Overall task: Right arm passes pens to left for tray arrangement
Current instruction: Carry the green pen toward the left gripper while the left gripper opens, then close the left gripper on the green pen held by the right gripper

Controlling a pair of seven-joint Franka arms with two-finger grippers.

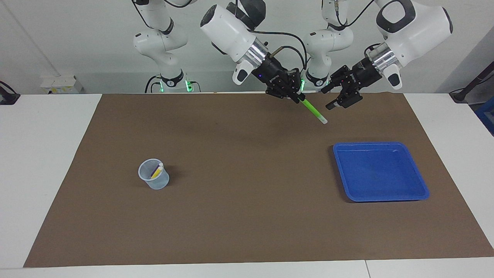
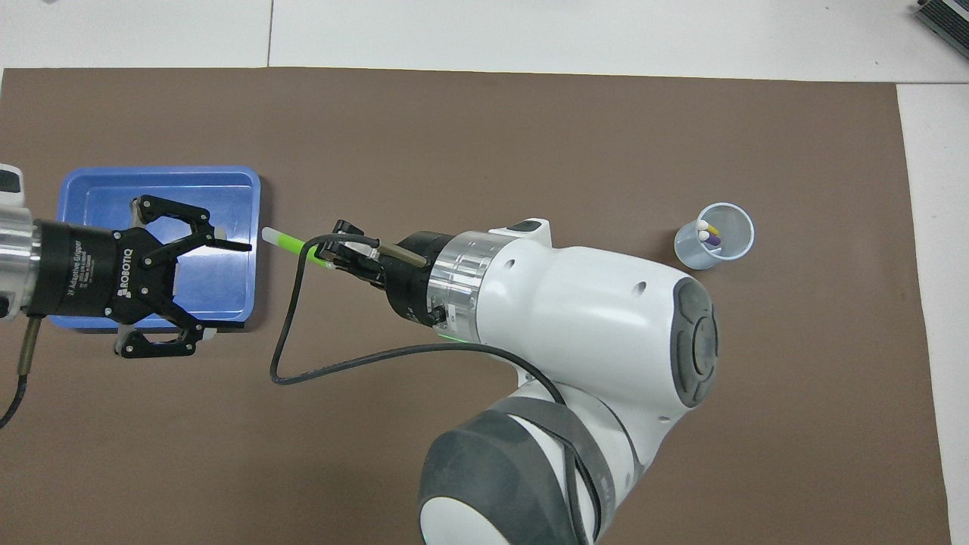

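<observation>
Fingers point(image 1: 296, 96) of the right gripper hide green pen's point(image 1: 313, 111) upper end.

From my station I see a white table point(image 1: 46, 154) with a large brown mat point(image 1: 239, 216) laid over most of its top, white showing along each end and along the edge farthest from the robots. A seam splits the white top near that edge. A plain pale wall point(image 1: 77, 38) runs along the robots' end, with a thin conduit slanting down it to a small white box point(image 1: 60, 83) at table height. Dark clamp-like fittings sit at both ends of the table, one at each corner by the wall. At the left arm's end a grey panel point(image 1: 472, 61) leans in, with something blue point(image 1: 487, 116) below it. The light is even and soft, shadows faint.
</observation>
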